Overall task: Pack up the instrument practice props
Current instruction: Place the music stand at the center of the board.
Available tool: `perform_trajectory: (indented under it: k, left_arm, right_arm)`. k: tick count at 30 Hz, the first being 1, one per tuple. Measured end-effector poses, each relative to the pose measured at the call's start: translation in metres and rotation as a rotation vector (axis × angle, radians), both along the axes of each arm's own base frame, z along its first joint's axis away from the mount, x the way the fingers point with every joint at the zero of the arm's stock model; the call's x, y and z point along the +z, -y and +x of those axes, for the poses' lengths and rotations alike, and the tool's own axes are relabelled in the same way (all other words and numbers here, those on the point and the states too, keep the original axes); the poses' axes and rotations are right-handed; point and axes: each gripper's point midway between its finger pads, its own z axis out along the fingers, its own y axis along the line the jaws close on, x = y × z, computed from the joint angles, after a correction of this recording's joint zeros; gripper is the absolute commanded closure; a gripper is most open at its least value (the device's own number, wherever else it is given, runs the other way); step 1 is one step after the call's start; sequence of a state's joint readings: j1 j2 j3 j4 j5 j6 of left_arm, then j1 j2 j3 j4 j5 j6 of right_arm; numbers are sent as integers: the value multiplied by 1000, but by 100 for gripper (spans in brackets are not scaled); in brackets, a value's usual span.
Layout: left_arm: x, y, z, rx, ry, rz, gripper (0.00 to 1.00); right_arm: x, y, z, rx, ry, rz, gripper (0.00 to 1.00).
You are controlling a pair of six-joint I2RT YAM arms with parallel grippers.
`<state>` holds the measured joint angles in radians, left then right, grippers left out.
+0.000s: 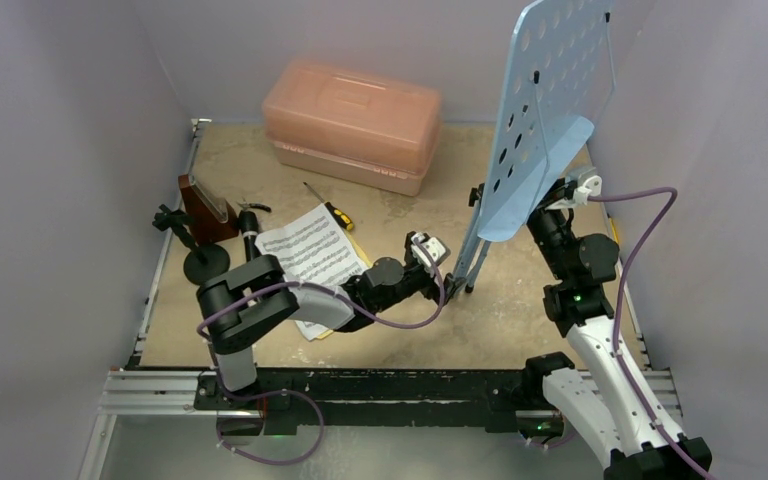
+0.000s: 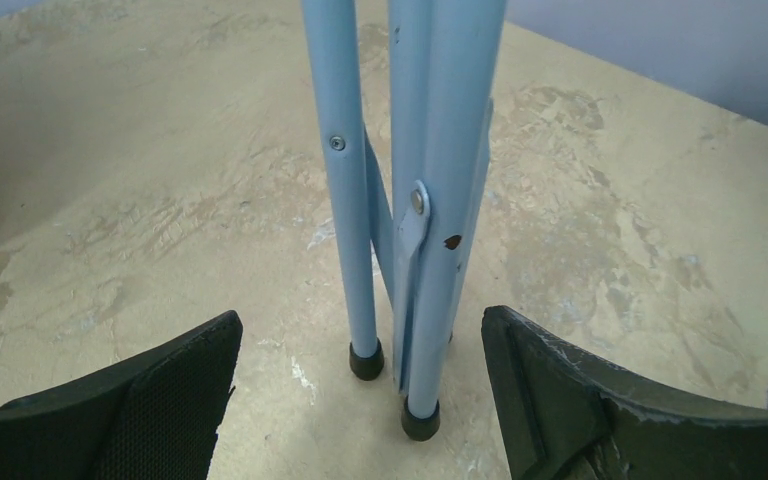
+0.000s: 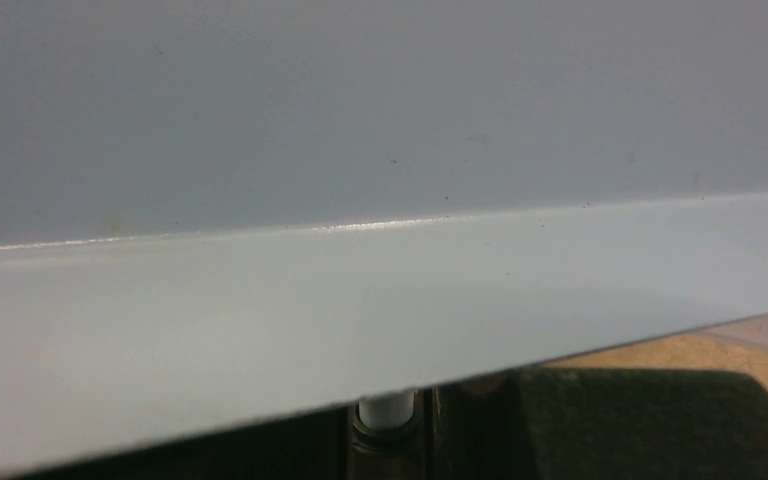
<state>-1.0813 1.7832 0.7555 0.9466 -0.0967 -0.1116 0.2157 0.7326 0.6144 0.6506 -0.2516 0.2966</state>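
Overhead rear view; close wrist views of music stand [image 1: 560, 100]

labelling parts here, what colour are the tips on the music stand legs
Black: the foot caps on the light-blue music stand show best in the left wrist view.

Grey-and-black left arm [image 1: 305, 303], white-and-black right arm [image 1: 592, 345], purple cables [image 1: 643, 232]

Layout of the tabletop [image 1: 520, 320], seen from above

The case [image 1: 352, 122] lies at the back, in the middle. The metronome [image 1: 205, 208] stands at the left edge, and the pipe [image 1: 195, 250] stands just before it. The sheet-music pages [image 1: 310, 250] lie right of the pipe, partly under the left arm [image 1: 290, 300]. A screwdriver [image 1: 328, 207] lies behind them. The music stand [image 1: 545, 180] stands at the right. Its legs are between the jaws of the left gripper [image 2: 358, 330], apart from both, and the right gripper [image 1: 572, 190] is at its shelf.
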Motion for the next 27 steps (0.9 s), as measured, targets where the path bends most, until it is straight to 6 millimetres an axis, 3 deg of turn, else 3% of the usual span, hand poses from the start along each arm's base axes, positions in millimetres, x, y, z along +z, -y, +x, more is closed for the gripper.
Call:
perform_trajectory:
  k: [5,14,21,27]
  left_arm:
    - [-13,8,7,28,-8,-4,12]
    - [-18,45,0,6,21,-60,12]
    - [-25,47,26,146,63,-124,13]
    - [-24,51,37,232,109,-160,21]
  right_arm:
    - [0,0,0,-2,-2,2,100]
    - [0,1,1,-5,-3,4,100]
    - [0,1,1,-6,-4,5,100]
    - [0,1,1,-5,-4,5,100]
